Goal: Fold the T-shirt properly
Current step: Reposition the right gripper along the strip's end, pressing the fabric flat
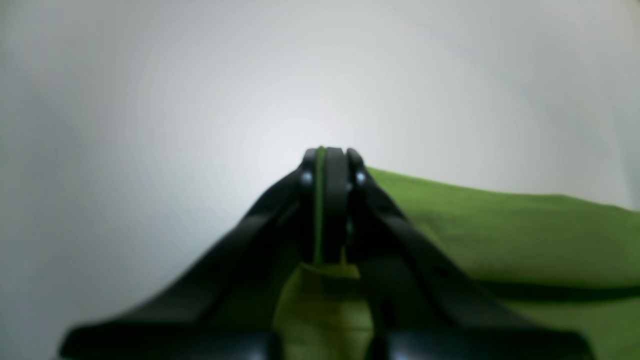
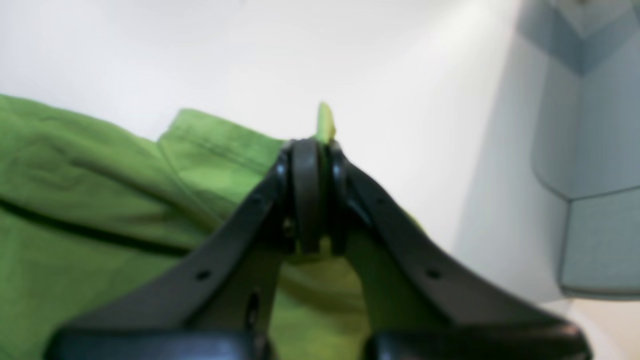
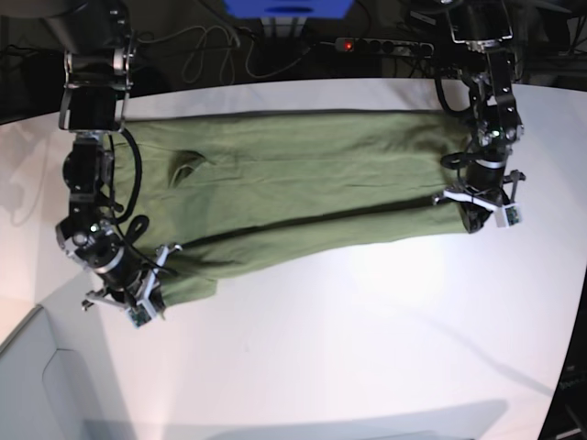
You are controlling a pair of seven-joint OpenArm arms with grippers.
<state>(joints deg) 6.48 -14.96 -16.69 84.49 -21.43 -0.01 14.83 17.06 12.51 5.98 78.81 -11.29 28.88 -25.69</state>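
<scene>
Olive-green cloth forms the T-shirt (image 3: 303,188), which lies spread across the white bench (image 3: 367,348) in the base view, running from the arm on that view's left to the arm on its right. Its near edge is gathered at both ends, with a long, shallow fold between them; a small flap of fabric hangs toward the near side beside the gathered portion at the view's left. Wrinkles and a raised, darker crease mark the upper left part of the garment. The left claw (image 1: 330,160), on the base view's right, is clenched on the near edge of the T-shirt, a narrow strip of green fabric showing between its dark fingers in the left wrist view. The right claw (image 2: 312,150), on the base view's left, is likewise clenched on the near edge, and a small tip of cloth protrudes beyond its fingertips in the right wrist view. In that same view, a dark shadowed gap runs beneath the lifted fold, and a pale grey panel (image 2: 600,240) stands at the right side. Beyond the far edge of the garment, in the base view, dark cables (image 3: 197,55) loop over the pale surface, and a blue object (image 3: 289,9) occupies the top centre.
</scene>
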